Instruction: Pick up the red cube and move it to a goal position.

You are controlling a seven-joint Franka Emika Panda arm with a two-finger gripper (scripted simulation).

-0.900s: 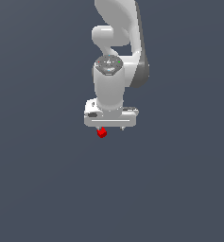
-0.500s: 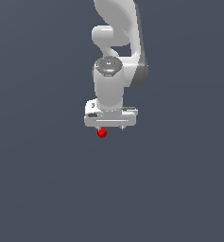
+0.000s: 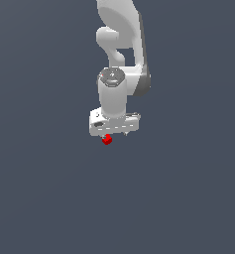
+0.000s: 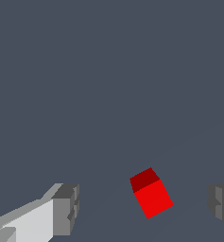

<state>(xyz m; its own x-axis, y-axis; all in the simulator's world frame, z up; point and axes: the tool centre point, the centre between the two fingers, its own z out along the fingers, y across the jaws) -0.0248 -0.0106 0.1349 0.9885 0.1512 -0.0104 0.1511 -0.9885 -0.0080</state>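
Note:
The red cube (image 3: 106,140) is a tiny bright red block lying on the grey floor, just below the white gripper hand in the exterior view. In the wrist view the red cube (image 4: 151,194) sits between the two grey fingertips, apart from both and nearer to one of them, its faces turned at an angle to them. My gripper (image 4: 142,206) is open and holds nothing. One fingertip (image 4: 66,209) and the other (image 4: 221,203) stand wide apart on either side of the cube. In the exterior view my gripper (image 3: 113,134) points straight down and its fingers are mostly hidden.
The white arm (image 3: 120,44) rises above the gripper to the top of the exterior view. A plain dark grey floor (image 3: 49,198) surrounds the cube on all sides. No other object shows.

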